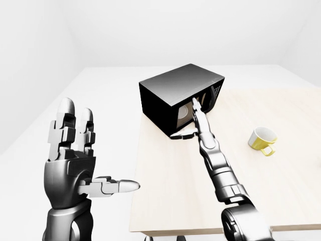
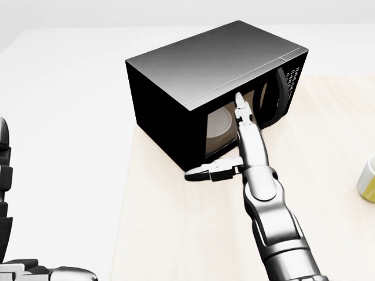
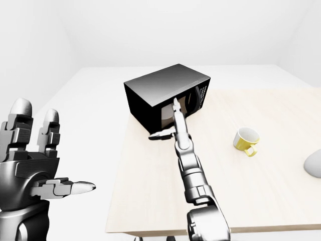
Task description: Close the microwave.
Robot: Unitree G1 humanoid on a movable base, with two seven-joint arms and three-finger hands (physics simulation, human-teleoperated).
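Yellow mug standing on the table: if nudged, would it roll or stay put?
The yellow mug stands upright on the table, so it would probably stay put or slide a little, not roll. Its handle sticks out from its side. It looks rigid, and probably slides easily.

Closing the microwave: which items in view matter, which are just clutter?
Job:
- microwave, standing on the table
- right hand, fingers extended against the microwave's face

Lying about:
- yellow mug, upright, apart from the microwave
- left hand, open, raised off the table's left edge
- grey thing at the right edge, cropped; cannot tell what
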